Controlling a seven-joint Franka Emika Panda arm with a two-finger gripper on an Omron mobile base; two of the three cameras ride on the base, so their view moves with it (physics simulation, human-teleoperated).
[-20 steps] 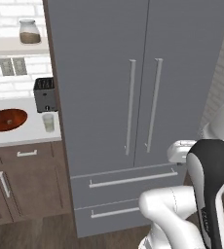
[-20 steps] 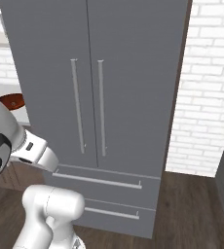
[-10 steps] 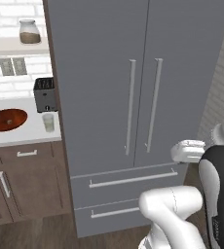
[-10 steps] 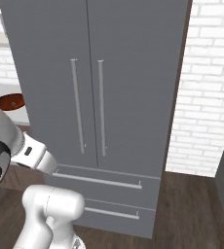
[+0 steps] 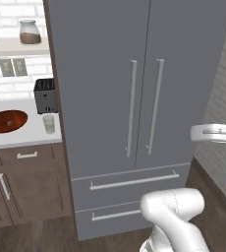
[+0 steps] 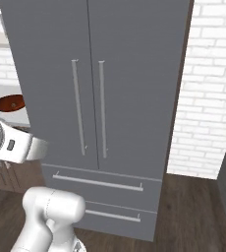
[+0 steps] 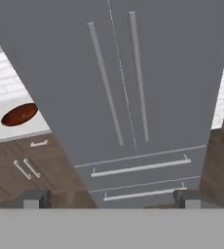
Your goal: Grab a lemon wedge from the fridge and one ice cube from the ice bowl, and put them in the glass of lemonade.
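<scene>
The grey two-door fridge (image 5: 134,74) stands shut, with two thin silver handles at its middle and two drawers below; it also shows straight ahead as the fridge (image 7: 133,73) and fridge (image 6: 115,74). The lemon wedge is hidden behind the closed doors. On the white counter to its left lie the reddish-brown ice bowl (image 5: 7,121), ice bowl (image 7: 19,114), and the glass of lemonade (image 5: 48,124) in front of a toaster. The ice cube is too small to make out. My gripper (image 7: 110,200) is open and empty, well back from the fridge doors, its fingertips (image 7: 33,198) far apart.
A dark toaster (image 5: 46,96) stands against the fridge's left side. A jar (image 5: 30,32) rests on a shelf above. Brown cabinets (image 5: 21,182) sit under the counter. A white brick wall (image 6: 208,98) flanks the fridge's right, with wooden floor (image 6: 193,211) in front.
The arm's upper links have swung outward, to the right in the left base view and to the left in the right base view. The fridge and counter items stayed put.
</scene>
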